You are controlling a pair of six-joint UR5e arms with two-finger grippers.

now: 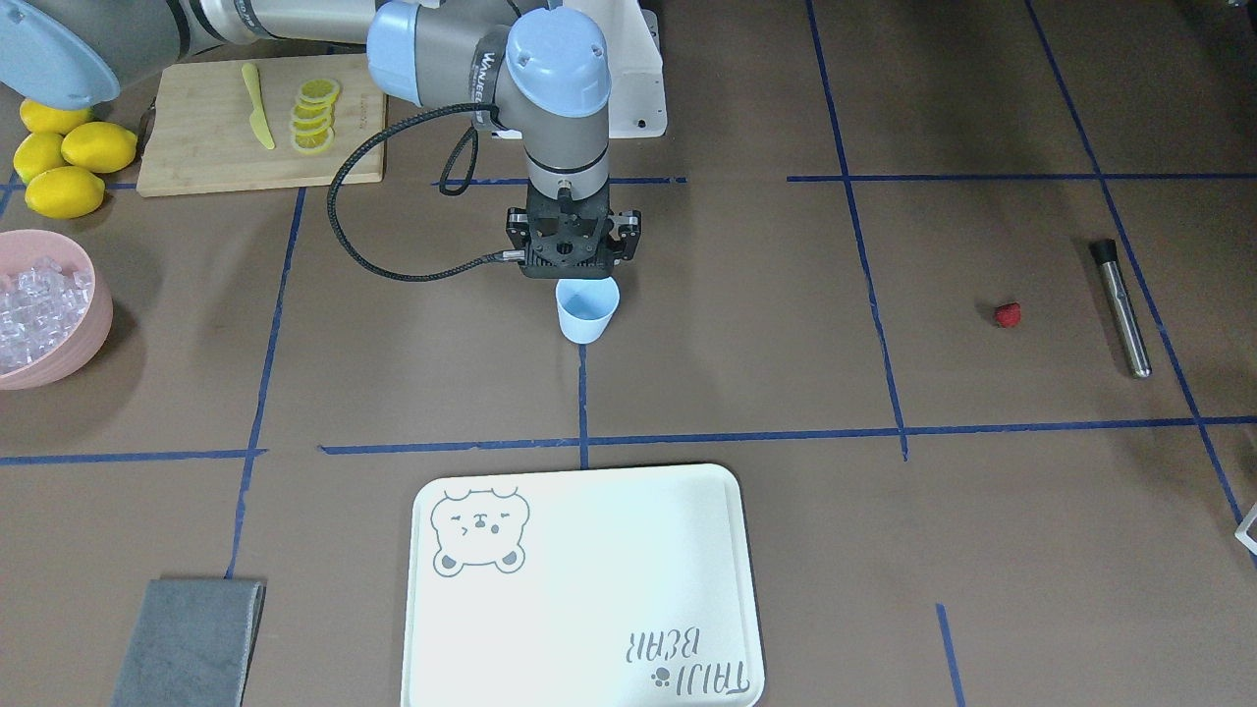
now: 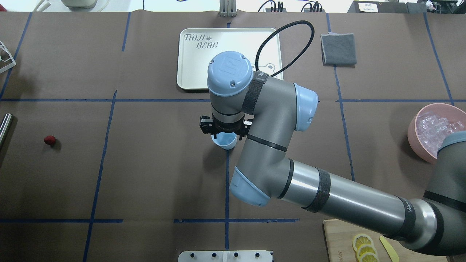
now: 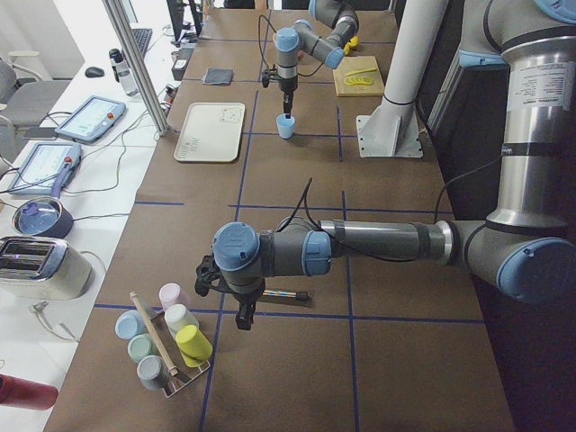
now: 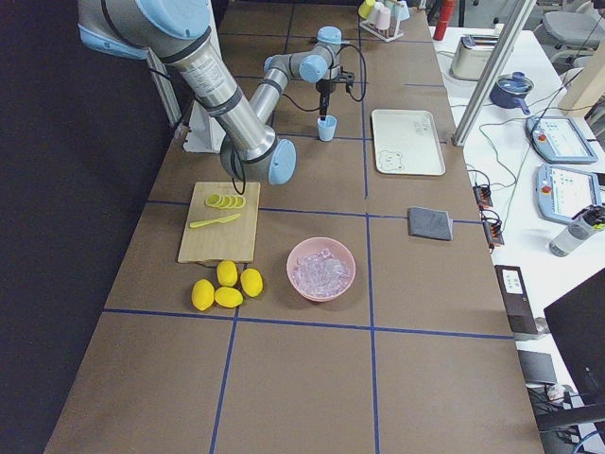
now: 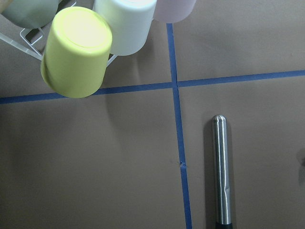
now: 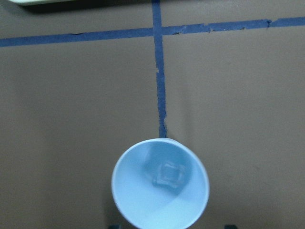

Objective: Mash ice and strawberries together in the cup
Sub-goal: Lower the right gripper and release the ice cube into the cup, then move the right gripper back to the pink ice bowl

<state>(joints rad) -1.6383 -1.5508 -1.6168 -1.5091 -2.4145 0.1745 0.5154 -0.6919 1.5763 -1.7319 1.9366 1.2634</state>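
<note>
Hovering straight above the cup (image 1: 587, 312) at the middle of the tabletop (image 1: 786, 344), the right end effector (image 1: 573, 265) has its fingers about half open, their tips showing either side of the rim in the wrist view and gripping nothing. One ice cube (image 6: 167, 174) lies at the bottom of the cup, and more ice (image 1: 34, 304) fills the pink bowl (image 1: 98, 314) well off to one side. The strawberry (image 1: 1007, 314) lies on the tabletop well apart from the cup and near a steel rod (image 1: 1121, 309), while the left end effector (image 3: 245, 317) hangs just beside that rod, close to a cup rack (image 3: 166, 351), and I cannot tell whether it is wide or narrow
</note>
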